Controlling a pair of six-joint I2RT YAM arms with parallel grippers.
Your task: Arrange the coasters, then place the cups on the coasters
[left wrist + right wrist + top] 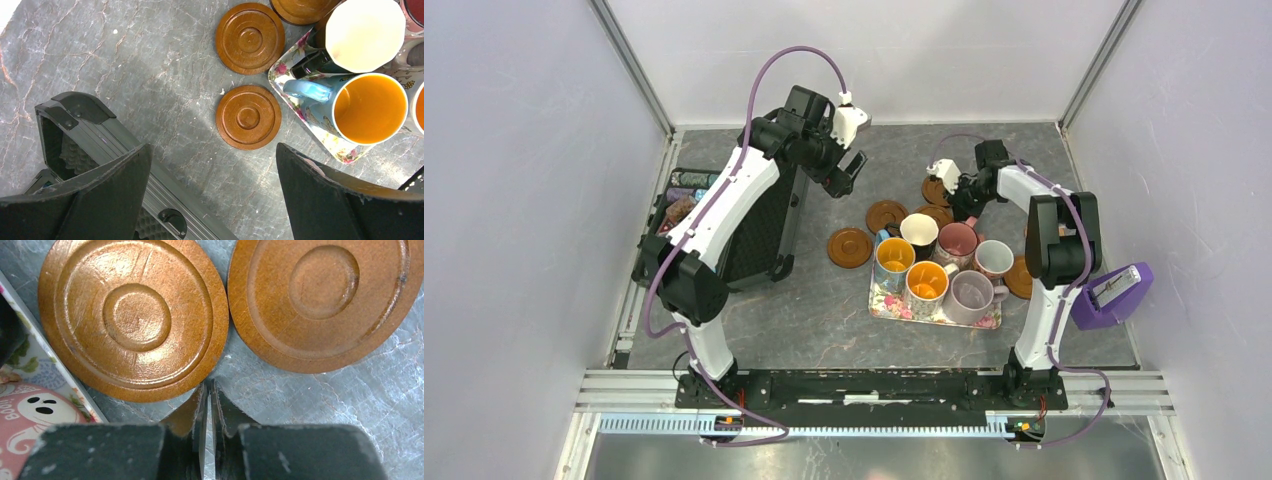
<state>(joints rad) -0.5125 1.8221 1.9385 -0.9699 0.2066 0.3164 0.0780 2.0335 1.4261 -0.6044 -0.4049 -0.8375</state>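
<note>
Not much can be ticked off yet, tbh; the job is judged to be in its first half. All six cups [936,272] are seen crowded together on the floral tray [886,308], right of centre on the tabletop [824,320]; none is set on a coaster. Five coasters [850,247] can be counted from above, and a sixth is just made out behind the right arm; two are laid singly just left of the tray, far enough apart to take a mug each; two more are bunched behind the tray; one is half hidden under the right arm at the tray's right edge.

In the right wrist view the bunched pair is shown up close: the left coaster [132,317] lies just beside the tray rim, and the right coaster [322,295] is nearly touching it. The right gripper [208,390] is clenched down to a thin slit, with its tips planted at the near rim of the left coaster; nothing is seen pinched between them, so it's read as a push against the rim rather than a hold (a guess only). The left gripper [854,170] is spread wide above the tabletop, grasping nothing.

What's left, by the look of it: the bunched coasters are to be spread out, the hidden ones freed, then all six cups lifted across.
</note>
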